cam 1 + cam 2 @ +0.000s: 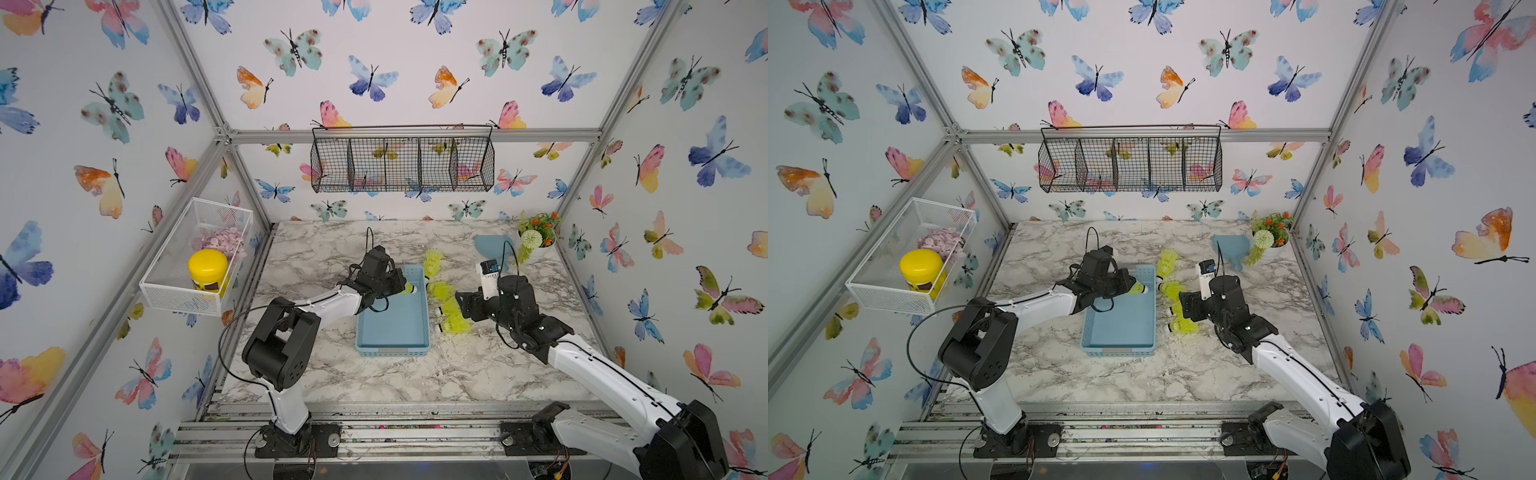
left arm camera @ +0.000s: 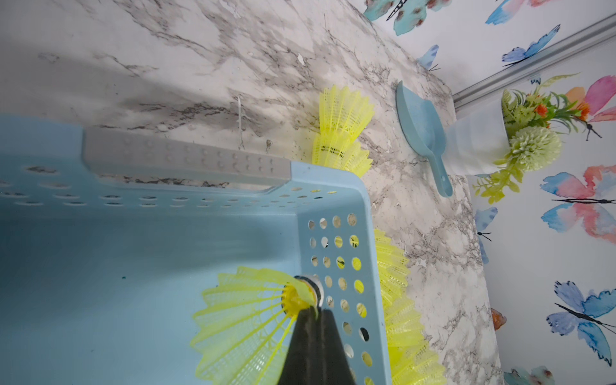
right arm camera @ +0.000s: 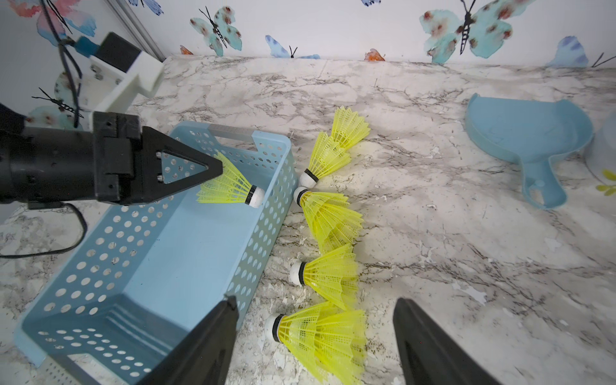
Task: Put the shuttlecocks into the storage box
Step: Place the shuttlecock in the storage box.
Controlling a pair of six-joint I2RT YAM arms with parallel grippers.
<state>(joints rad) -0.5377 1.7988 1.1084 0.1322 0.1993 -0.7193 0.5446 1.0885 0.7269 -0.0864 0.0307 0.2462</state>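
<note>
The light blue storage box (image 1: 392, 351) (image 1: 1117, 351) (image 3: 266, 213) lies lengthwise in the middle of the marble table. My left gripper (image 1: 400, 288) (image 2: 313, 310) is shut on the skirt of one neon yellow shuttlecock (image 1: 409, 289) (image 3: 230, 186) just above the box's far end, white tip toward the right wall (image 2: 333, 253). Several more shuttlecocks (image 1: 442, 291) (image 3: 330, 216) lie in a row on the table along the box's right side. My right gripper (image 1: 461, 305) (image 3: 315, 300) is open, with the nearest shuttlecock (image 3: 323, 336) lying between its fingers, not touched.
A blue scoop (image 1: 492, 245) (image 3: 526, 133) and a potted artificial plant (image 1: 538, 232) stand at the back right. A white wire basket (image 1: 166, 286) with a yellow-lidded jar hangs on the left wall. A black wire basket (image 1: 403, 164) hangs on the back wall.
</note>
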